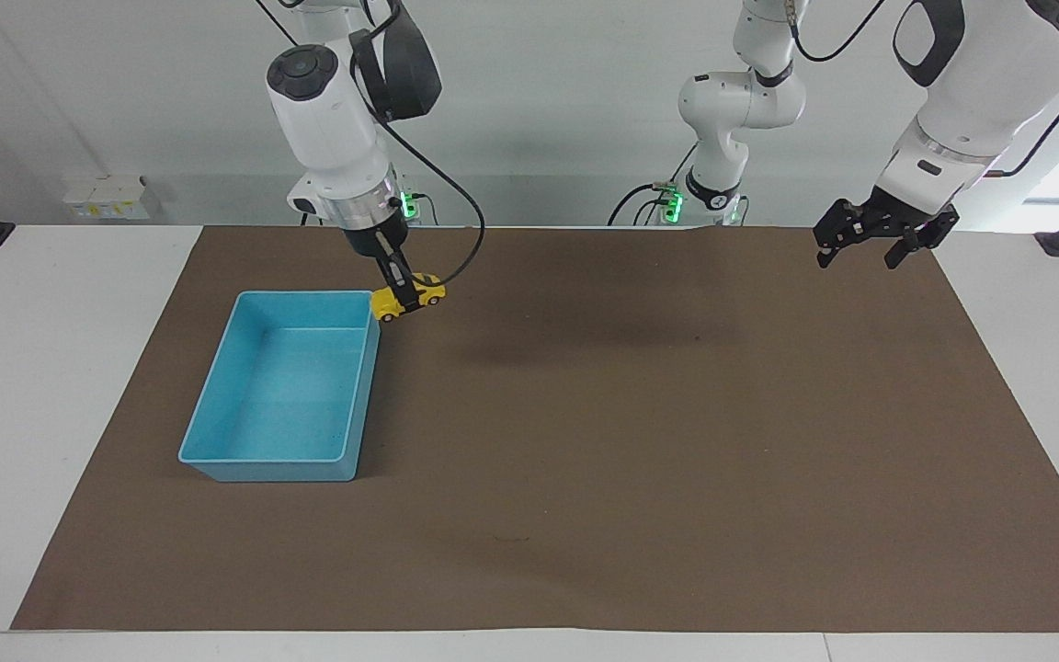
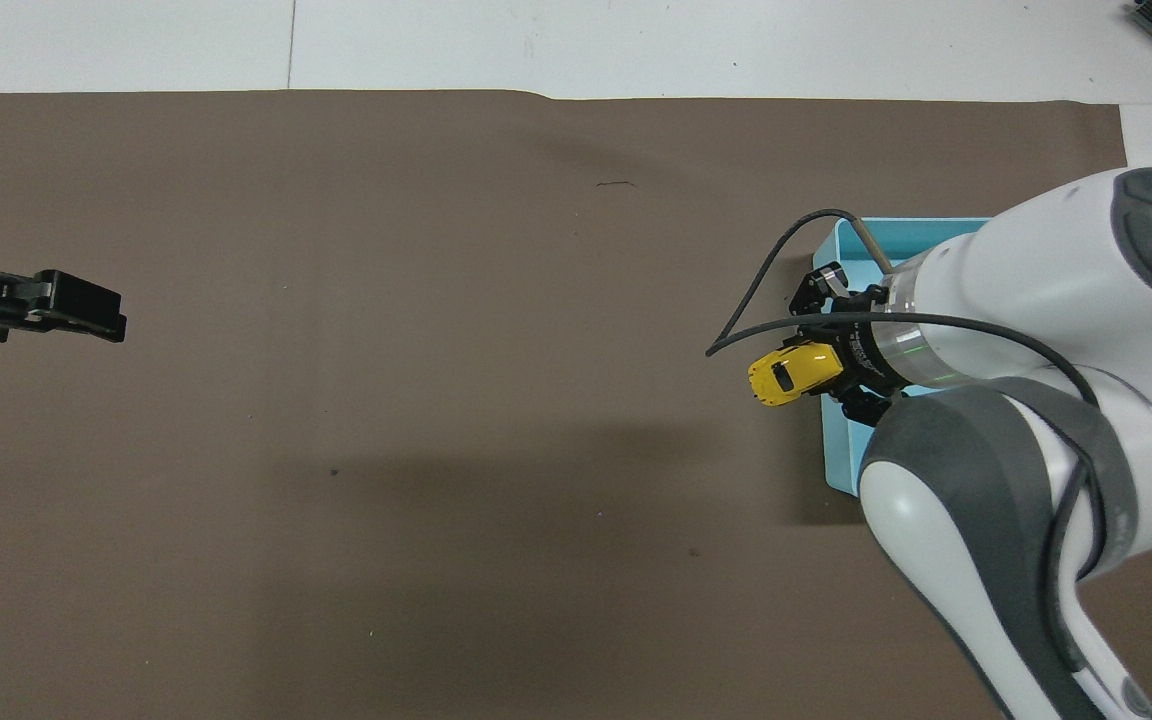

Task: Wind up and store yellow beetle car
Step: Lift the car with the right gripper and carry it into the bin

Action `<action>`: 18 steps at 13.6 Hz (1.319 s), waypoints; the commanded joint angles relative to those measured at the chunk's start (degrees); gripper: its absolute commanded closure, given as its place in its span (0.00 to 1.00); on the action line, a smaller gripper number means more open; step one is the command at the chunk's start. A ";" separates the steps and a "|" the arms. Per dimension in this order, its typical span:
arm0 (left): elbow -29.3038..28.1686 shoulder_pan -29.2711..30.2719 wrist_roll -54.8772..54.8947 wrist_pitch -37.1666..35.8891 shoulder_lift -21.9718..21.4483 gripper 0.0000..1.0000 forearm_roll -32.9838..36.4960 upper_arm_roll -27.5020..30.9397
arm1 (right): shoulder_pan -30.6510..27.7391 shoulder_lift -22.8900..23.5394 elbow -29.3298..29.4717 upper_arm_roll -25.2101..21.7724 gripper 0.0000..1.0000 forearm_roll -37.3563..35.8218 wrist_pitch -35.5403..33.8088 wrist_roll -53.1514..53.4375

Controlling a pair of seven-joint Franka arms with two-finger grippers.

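Closest to the robots' end, toward the left arm's side: left gripper (image 1: 870, 248) hangs over the edge of the brown mat (image 1: 677, 441), fingers spread wide, holding nothing. This arm waits. I judge it is parked there to leave the working side free.

Toward the right arm's end: right gripper (image 1: 401, 292) is up in the air, fingers clamped across the body of the yellow beetle car (image 1: 409, 296). The car is clear of the mat and tilted in the grasp, wheels pointing roughly down. From the overhead view the car (image 2: 794, 370) sticks out sideways from the gripper (image 2: 841, 375), but the pinch is about the middle of the body.

Position: the car is over the mat just beside the blue tray (image 1: 359, 386), by the middle of the tray's long side. It is not yet above the tray's opening.

Judgement: the height is there to carry the wheels over the tray wall (image 2: 839, 440). Whether the spring is wound I cannot tell.

Farther out: the tray sits open and empty, its long side running away from the robots. A short sideways carry and a gentle lowering should store the car. With a middle pinch on a rounded shell, it could swing or slip.
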 commanded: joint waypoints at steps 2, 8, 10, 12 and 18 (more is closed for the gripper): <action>-0.54 1.20 0.32 -0.16 -0.61 0.00 -0.84 -0.55 | -3.71 -1.26 -0.13 -0.90 1.00 1.41 -2.64 -13.82; -0.54 1.20 0.32 -0.16 -0.61 0.00 -0.93 -0.55 | -10.75 -1.26 -0.31 -0.90 1.00 0.89 -5.28 -31.34; -0.54 1.20 0.32 -0.16 -0.61 0.00 -0.93 -0.55 | -12.60 -1.35 -0.48 -0.90 1.00 0.54 -5.63 -37.65; -0.54 1.20 0.32 -0.16 -0.61 0.00 -0.84 -0.55 | -14.17 -1.26 -0.40 -0.99 1.00 0.19 -5.63 -42.31; -0.54 1.20 0.32 -0.16 -0.61 0.00 -0.84 -0.55 | -15.33 -1.35 -0.66 -1.16 1.00 -4.82 -6.42 -61.99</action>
